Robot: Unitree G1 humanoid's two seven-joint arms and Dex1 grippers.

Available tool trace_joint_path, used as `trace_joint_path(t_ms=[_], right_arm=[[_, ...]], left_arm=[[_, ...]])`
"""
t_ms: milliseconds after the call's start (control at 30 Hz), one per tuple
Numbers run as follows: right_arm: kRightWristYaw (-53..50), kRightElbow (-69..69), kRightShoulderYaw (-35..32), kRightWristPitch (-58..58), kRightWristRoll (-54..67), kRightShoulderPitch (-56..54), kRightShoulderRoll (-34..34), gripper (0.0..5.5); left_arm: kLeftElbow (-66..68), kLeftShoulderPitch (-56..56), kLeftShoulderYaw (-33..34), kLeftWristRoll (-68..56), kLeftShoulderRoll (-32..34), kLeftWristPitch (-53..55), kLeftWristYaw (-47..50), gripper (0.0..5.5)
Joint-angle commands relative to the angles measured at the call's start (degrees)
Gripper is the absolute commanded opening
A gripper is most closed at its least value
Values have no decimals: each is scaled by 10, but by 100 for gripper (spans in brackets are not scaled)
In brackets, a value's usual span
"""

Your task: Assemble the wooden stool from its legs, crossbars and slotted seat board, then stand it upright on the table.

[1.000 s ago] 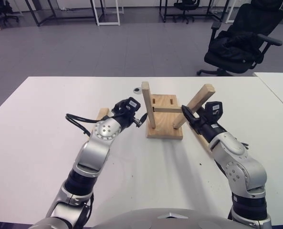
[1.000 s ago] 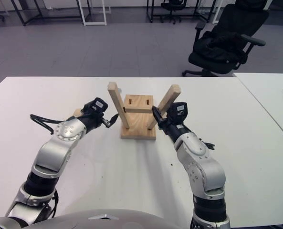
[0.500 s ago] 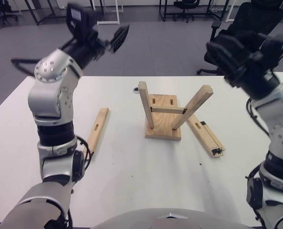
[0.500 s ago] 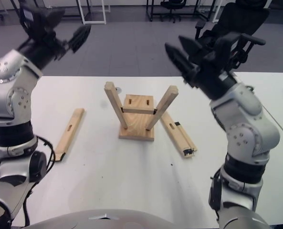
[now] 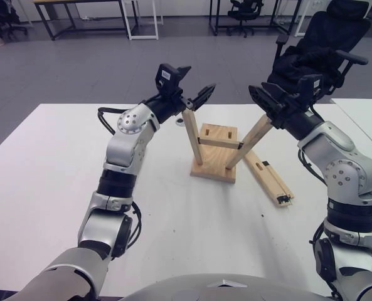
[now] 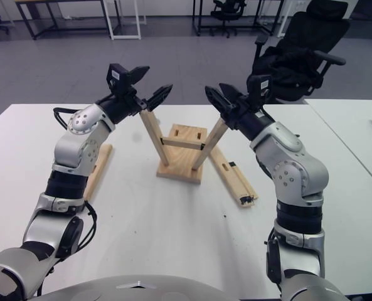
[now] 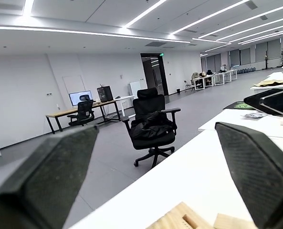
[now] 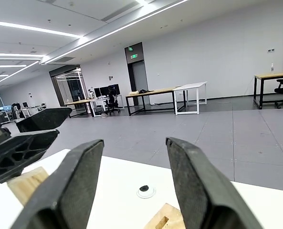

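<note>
Both arms are raised over the tabletop (image 5: pixel 47 163), elbows bent. The left pincer (image 5: pixel 197 78), spread wide, hovers just above the left leg (image 5: pixel 193 135); the right pincer (image 5: pixel 257 88), fingers also apart, hovers above the right leg (image 5: pixel 251 141). The seat board (image 5: pixel 214 170) lies flat mid-tabletop, its legs pointing up and splayed outward, with the crossbar (image 5: pixel 220 144) level between them

Seat board (image 5: pixel 212 170), fitted legs (image 5: pixel 193 139), crossbar (image 5: pixel 220 144) and loose parts (image 5: pixel 270 182): pale bare-looking wood, matt, with visible grain and darker cut slots. Table (image 5: pixel 41 163): smooth white top with a faint sheen. Left gripper (image 7: pixel 156 126) and right gripper (image 8: pixel 134 140): matt black fingers (image 7: pixel 50 176), apparently plastic, with finely textured faces, carried on arms (image 5: pixel 130 135) clad in smooth silver-grey shells of satin gloss.
</note>
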Motion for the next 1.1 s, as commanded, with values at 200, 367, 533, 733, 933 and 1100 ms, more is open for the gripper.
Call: trace_joint_path(t_ms=[200, 367, 533, 733, 933, 1100], right_arm=[[18, 125, 10, -51, -106, -27, -46, 241], [162, 80, 169, -86, -186, 28, -70, 241], [181, 8, 211, -80, -197, 33, -43, 241], [155, 74, 179, -101, -255, 31, -52, 241], [143, 104, 162, -119, -275, 56, -34, 241], [148, 114, 159, -125, -285, 62, -29, 241]], left_arm=[[-118, -36, 143, -140, 38, 129, 46, 449], [-134, 44, 212, -128, 112, 131, 64, 449], [-193, 173, 222, -98, 142, 139, 90, 449], [-385, 165, 92, -115, 79, 140, 125, 449], [-329, 186, -77, 9, 45, 79, 139, 449], [-127, 259, -203, 156, 101, -19, 79, 449]])
